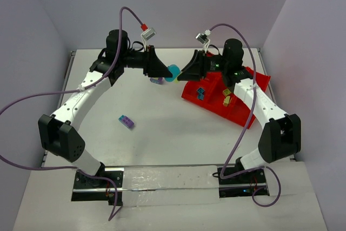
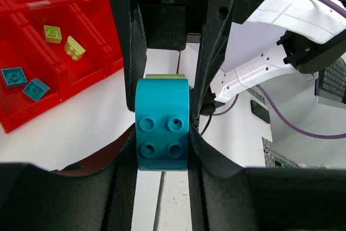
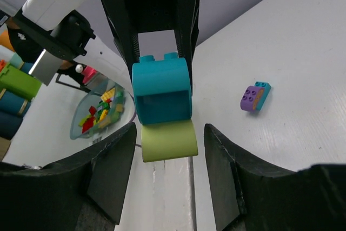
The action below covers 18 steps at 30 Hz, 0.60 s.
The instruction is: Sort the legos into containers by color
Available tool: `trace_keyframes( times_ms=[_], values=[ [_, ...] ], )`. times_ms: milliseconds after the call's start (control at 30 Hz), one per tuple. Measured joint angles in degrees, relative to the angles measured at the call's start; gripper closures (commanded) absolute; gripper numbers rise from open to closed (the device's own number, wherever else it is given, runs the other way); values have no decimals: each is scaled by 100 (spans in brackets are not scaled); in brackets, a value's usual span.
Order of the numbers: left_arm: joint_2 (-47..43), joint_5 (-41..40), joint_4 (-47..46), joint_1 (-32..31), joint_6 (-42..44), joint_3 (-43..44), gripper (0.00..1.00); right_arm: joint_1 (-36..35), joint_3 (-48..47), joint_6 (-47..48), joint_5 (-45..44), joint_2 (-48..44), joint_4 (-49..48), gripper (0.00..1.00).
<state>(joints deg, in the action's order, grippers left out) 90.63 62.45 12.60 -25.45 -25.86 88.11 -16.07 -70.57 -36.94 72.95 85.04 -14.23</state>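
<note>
Your left gripper (image 2: 162, 147) clamps the teal brick (image 1: 173, 72) in mid-air just left of the red tray (image 1: 190, 93), studs facing its wrist, the stack's long axis running toward the right gripper (image 3: 169, 132), which flanks the yellow-green brick (image 3: 168, 143), grip unclear.

The left end effector (image 2: 162, 152) pinches a teal rounded brick (image 2: 162, 128), studs facing the camera, with a yellow-green brick (image 2: 165, 76) behind it. On the white bench (image 2: 70, 128), the red tray (image 2: 102, 20) holds two yellow-green pieces (image 2: 52, 33) and two teal pieces (image 2: 13, 76) in adjoining compartments.
</note>
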Motion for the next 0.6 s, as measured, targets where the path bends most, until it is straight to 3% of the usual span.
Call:
trace_keyframes(
  times_ms=[100, 233, 333, 600],
  values=[
    [0, 0, 0, 0, -4, -1, 100, -30, -22, -60, 16, 9, -52, 73],
    [-16, 43, -19, 4, -40, -1, 100, -38, -34, -149, 89, 37, -157, 95],
    [-20, 37, -20, 4, -45, -5, 100, -36, -34, -106, 98, 37, -129, 100],
    [-10, -622, 98, -27, -85, -21, 100, 337, 273, 563, -164, -216, 703, 100]
  ],
)
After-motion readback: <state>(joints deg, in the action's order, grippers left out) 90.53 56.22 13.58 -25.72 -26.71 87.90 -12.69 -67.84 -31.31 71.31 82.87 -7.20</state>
